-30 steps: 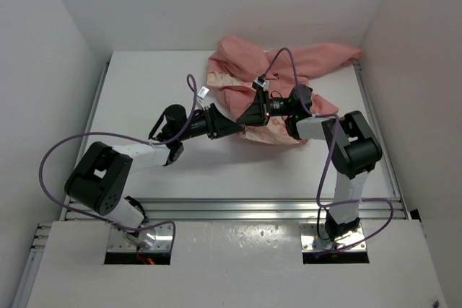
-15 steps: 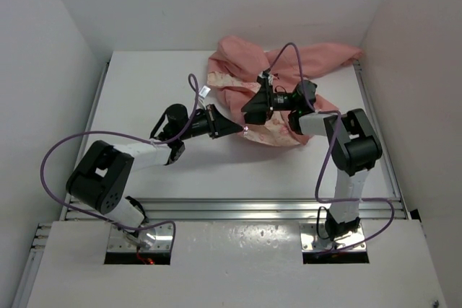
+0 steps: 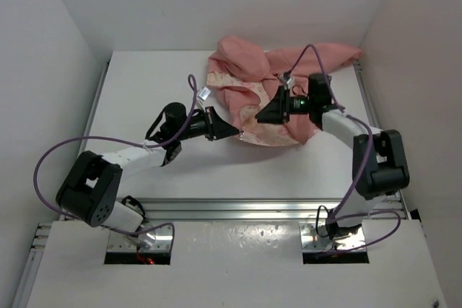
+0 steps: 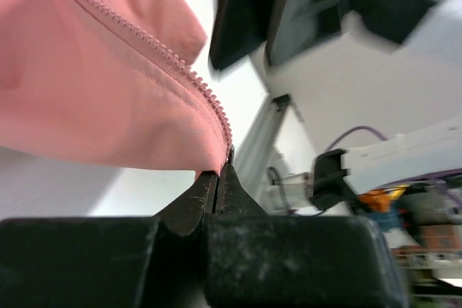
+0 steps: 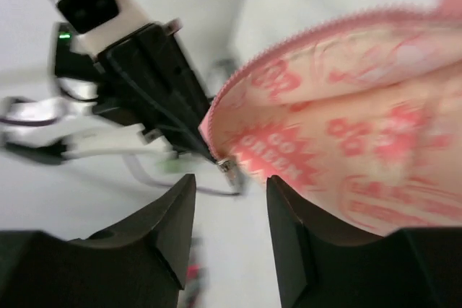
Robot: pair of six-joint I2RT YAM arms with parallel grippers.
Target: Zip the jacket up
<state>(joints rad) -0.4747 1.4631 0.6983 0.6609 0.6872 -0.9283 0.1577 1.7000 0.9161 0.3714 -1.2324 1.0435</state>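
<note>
White walls enclose a white table (image 3: 144, 91), and the jacket (image 3: 242, 59) is seen crumpled on its far right part, close to the back wall. It is salmon pink outside and is laid open, so that the cream printed lining (image 3: 267, 133) is turned up along its near edge. The zip is not yet joined: one row of pink zip teeth (image 4: 144, 37) is shown running free down a front edge in the left wrist view.

The bottom corner of that edge, where the teeth end, is pinched between the jaws of the left arm (image 3: 133, 155), which are pressed fully together on the cloth. The jaws of the right arm (image 3: 379, 160) are held apart with a moderate gap, and nothing is gripped in them. The same front edge, lining side up, is seen just beyond them, with a small metal part (image 5: 226, 166) at its corner. Whether this is the slider or an end pin cannot be told.

The fabric is judged to be light, soft and limp, so it is likely to fold, sag and slide on the table rather than keep a shape. It is best taken by the hem corners beside the zip, where the taped edge looks firmer, and kept taut while the metal part is gripped finely.
</note>
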